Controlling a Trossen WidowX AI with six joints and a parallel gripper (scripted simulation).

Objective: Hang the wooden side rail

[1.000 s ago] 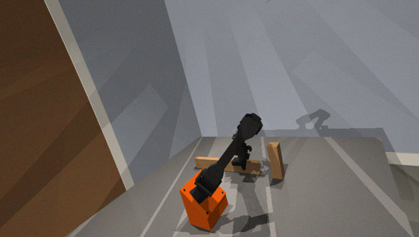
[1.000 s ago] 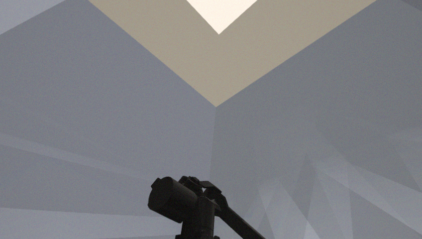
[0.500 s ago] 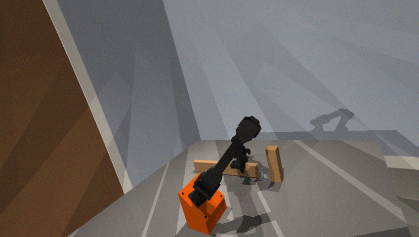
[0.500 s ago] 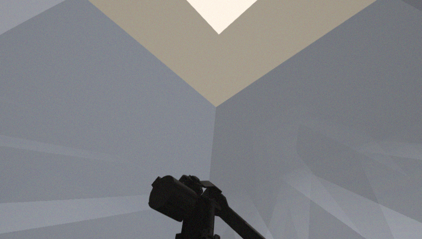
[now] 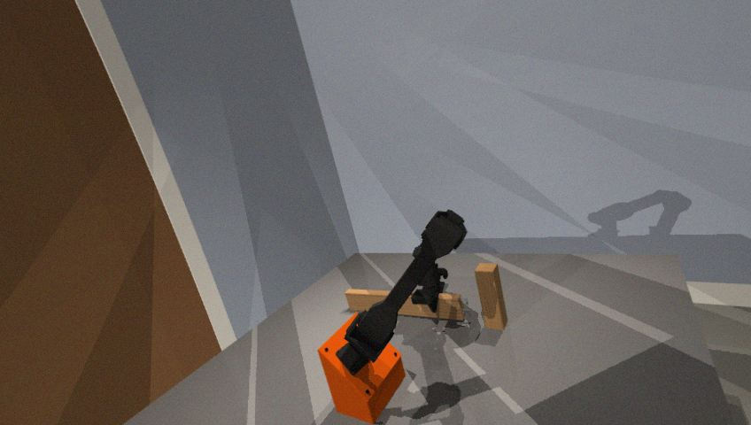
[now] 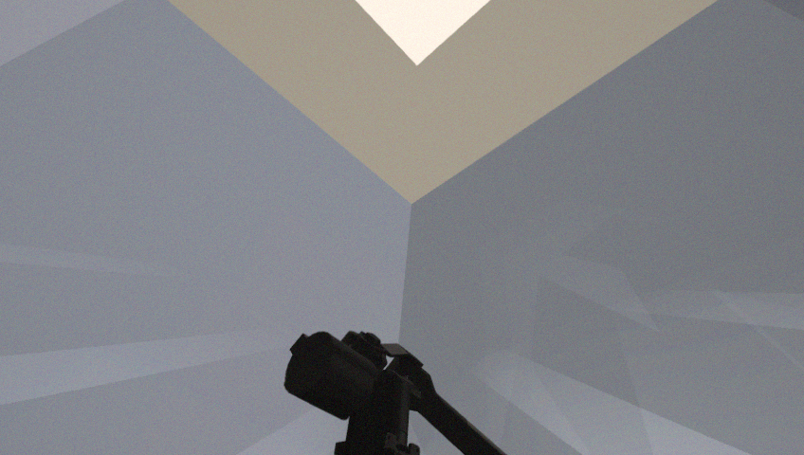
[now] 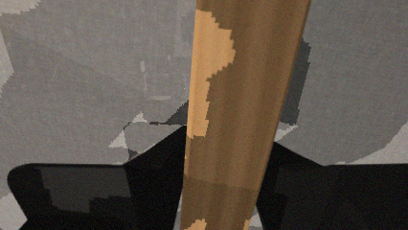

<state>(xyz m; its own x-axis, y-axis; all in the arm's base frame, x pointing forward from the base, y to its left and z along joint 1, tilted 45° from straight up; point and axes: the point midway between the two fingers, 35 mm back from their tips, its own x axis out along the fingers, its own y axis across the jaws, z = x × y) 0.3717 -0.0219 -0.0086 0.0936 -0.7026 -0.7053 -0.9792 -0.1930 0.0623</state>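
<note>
In the top view, a black robot arm (image 5: 408,289) (image 6: 459,428) is seen mounted on an orange block (image 5: 350,392) and reaching across a gray tabletop (image 5: 595,310). A wooden post (image 5: 491,297) is shown upright to the right of a wooden side rail (image 5: 368,300) (image 7: 232,96), near its right end but separated from it by a gap. The rail is laid out lengthwise behind the orange block, its middle partly hidden by the arm. Small steel pieces (image 5: 466,322) are glimpsed at the rail's end nearest the post; their exact shape is too small to be told. The rail is gripped toward that end by the black gripper (image 5: 433,304) (image 7: 225,184), and no contact between hooks and post is made. Whether the rail's underside is touching the table cannot be told.

In the exterior view, only the arm's upper joints are captured, framed by blue-gray walls (image 6: 197,197) and a beige ceiling (image 6: 406,135); gripper, rail and post are left out of sight.

In the wrist view, the rail is pictured clasped between the two black fingers, one pressed to each side. It is run from the lower edge upward past the fingertips, leaning slightly to the right, with the tabletop seen behind it.
</note>
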